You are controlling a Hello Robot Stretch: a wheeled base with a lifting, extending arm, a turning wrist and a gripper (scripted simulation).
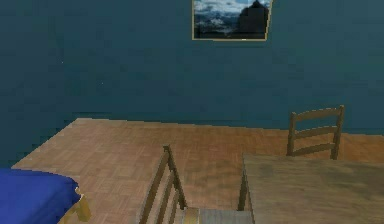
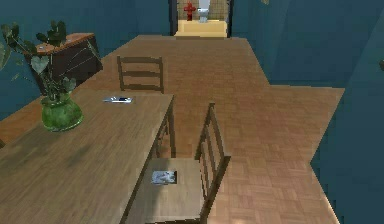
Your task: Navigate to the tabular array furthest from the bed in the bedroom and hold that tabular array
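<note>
Honestly, how the gripper's fingers stand cannot be told from these views, so nothing is claimed about a grasp. Closest on the arm side is a wooden table (image 2: 95, 160), its top running along the arm side view's left, with a leafy plant in a green vase (image 2: 60, 108) on it and a small flat item (image 2: 118, 99) near its far edge. One chair (image 2: 195, 165) is tucked at the table's right side with a small object (image 2: 164, 177) on its seat, and a second chair (image 2: 140, 72) stands at the far end. Farther off, a dark cabinet (image 2: 72, 55) sits against the left wall, and a lit doorway (image 2: 200, 15) opens at the far end of the room. Ahead, the corner of a blue bed (image 1: 30, 192) shows at the forward view's near left, below a framed picture (image 1: 232, 18) on the teal wall. The navigation step looks nearly done, though whether this table is the one furthest from the bed is uncertain. The next move calls for settling that, then reaching the arm out to the tabletop's edge.
</note>
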